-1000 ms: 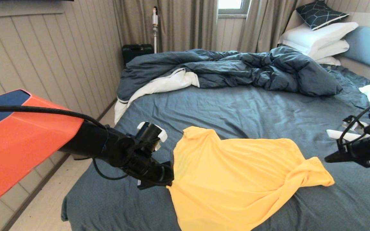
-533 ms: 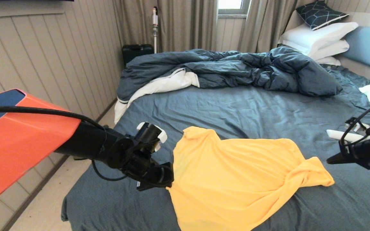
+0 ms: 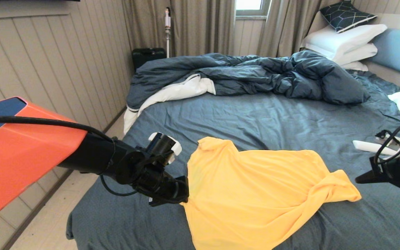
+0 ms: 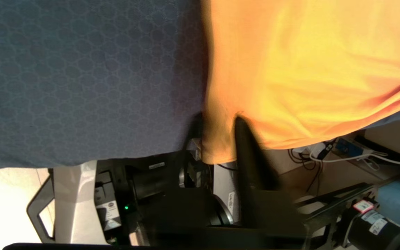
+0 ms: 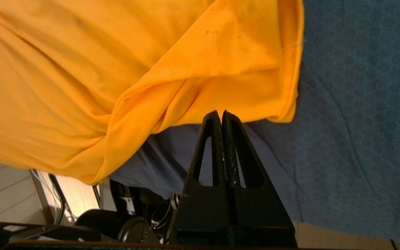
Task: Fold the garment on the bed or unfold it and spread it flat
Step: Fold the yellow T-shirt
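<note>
Left gripper [image 3: 182, 189] opening around T-shirt [image 3: 255, 194] edge at 9 o'clock; long axis toward 3 o'clock, short of closed, empty right gripper [image 3: 359, 180].

light: soft daylight, window [image 3: 249, 7] up top
shadows: faint
blur: left wrist view smeared, fingers [image 4: 247, 139] fuzzy

head: high, wide over bed [image 3: 241, 118] | wrists: close; all share garment [image 3: 255, 194]
</note>
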